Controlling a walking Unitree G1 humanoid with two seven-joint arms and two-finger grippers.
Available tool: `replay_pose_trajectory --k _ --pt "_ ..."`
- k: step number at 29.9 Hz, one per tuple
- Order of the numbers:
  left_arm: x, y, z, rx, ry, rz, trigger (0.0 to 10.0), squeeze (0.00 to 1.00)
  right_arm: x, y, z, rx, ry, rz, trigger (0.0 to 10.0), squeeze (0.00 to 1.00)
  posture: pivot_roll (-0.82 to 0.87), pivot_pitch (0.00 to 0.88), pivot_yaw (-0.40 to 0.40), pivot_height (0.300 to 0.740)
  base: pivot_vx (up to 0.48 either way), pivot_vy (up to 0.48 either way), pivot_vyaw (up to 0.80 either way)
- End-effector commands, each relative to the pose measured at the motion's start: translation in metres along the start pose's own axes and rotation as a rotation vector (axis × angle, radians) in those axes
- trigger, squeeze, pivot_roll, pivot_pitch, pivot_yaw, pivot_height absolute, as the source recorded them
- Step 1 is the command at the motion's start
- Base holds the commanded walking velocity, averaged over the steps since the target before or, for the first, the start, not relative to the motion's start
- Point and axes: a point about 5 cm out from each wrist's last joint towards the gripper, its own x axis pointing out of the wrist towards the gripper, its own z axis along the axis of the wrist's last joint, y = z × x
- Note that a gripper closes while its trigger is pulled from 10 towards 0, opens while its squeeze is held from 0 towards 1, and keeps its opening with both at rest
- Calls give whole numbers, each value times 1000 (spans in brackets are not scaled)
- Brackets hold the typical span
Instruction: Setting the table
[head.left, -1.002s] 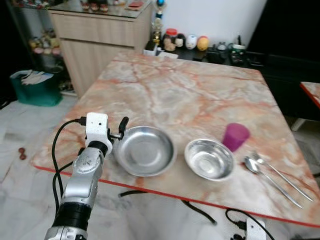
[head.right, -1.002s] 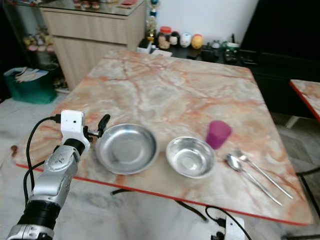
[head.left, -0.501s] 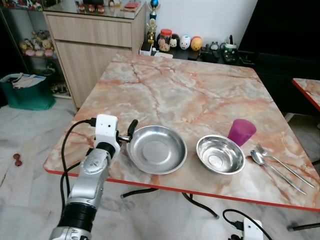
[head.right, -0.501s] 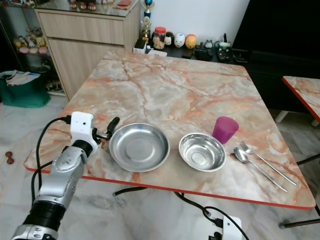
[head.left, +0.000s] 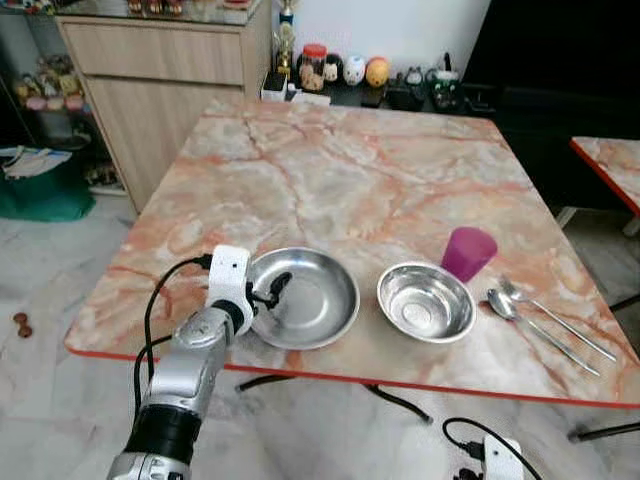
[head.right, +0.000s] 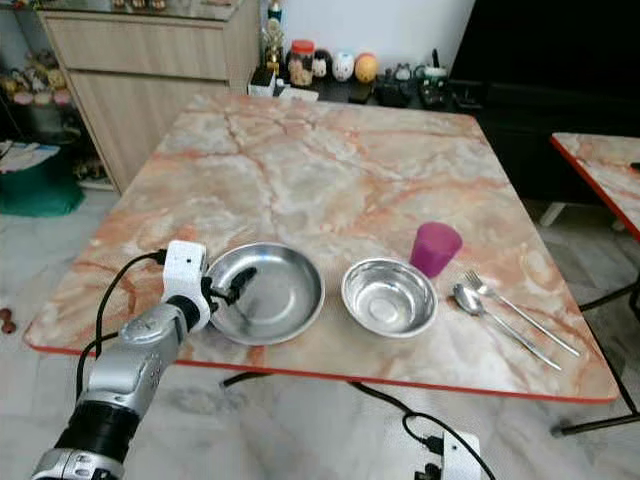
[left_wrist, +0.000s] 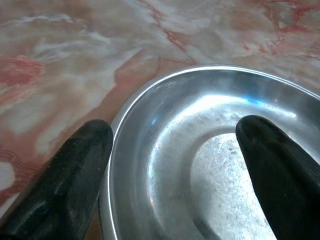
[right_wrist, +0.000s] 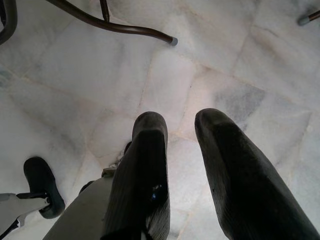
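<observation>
A large steel plate (head.left: 310, 290) lies near the front edge of the marble table (head.left: 350, 170). To its right are a smaller steel bowl (head.left: 425, 302), a purple cup (head.left: 468, 252), a spoon (head.left: 520, 318) and a fork (head.left: 555, 318). My left gripper (head.left: 268, 290) is open at the plate's left rim. In the left wrist view the left gripper (left_wrist: 175, 127) straddles that rim (left_wrist: 125, 125), one finger inside the dish, the other outside. My right gripper (right_wrist: 181, 117) hangs over the floor, fingers slightly apart.
A wooden cabinet (head.left: 170, 60) stands at the back left, a green bag (head.left: 40, 185) on the floor beside it. Small figurines (head.left: 345, 70) line a low shelf behind the table. A second table's corner (head.left: 610, 160) shows at the right. Curved metal legs show under the table.
The camera has shifted. My left gripper has moved right from beside the plate onto its rim, one finger now inside the dish. The tableware stays put.
</observation>
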Motion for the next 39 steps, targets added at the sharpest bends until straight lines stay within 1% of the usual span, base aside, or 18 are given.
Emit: replay_pose_trajectory --k 1,3,4,7,14,20,22,24,27,30,39 --pt "1 -5 -2 0 21 -5 10000 0 0 -4 -1 13 4 -17 10000 0 110 0 -83 740 0 0 0" --pt "1 -4 1 -10 9 8 10000 0 0 -4 -1 14 5 -18 10000 0 110 0 -83 740 0 0 0" --pt "2 -3 7 -21 -12 29 10000 0 0 -4 -1 13 5 -17 10000 0 110 0 -83 740 0 0 0" --pt "1 2 13 -44 -32 59 10000 0 0 -4 -1 11 6 -16 10000 0 114 0 -83 740 0 0 0" --pt "-2 17 19 -43 -63 124 10000 0 -1 -4 -2 6 6 -14 10000 0 115 0 -83 740 0 0 0" --pt "-3 25 14 1 -27 147 10000 0 -1 -4 -2 1 9 -12 10000 0 120 0 -86 740 0 0 0" --pt "-4 29 7 19 18 159 10000 0 -1 -4 -2 0 8 -12 10000 0 121 0 -86 740 0 0 0" --pt "-5 30 0 3 57 161 10000 0 -1 -4 -2 3 8 -14 10000 0 121 0 -86 740 0 0 0" --pt "-5 29 -3 7 68 154 10000 0 -1 -4 -2 4 7 -14 10000 0 118 0 -86 740 0 0 0" --pt "-4 28 -5 -20 79 150 10000 0 -1 -4 -2 6 6 -14 10000 0 118 0 -86 740 0 0 0" --pt "-3 25 -9 -13 111 139 10000 0 -1 -5 -2 12 4 -17 10000 0 114 0 -90 740 0 0 0"
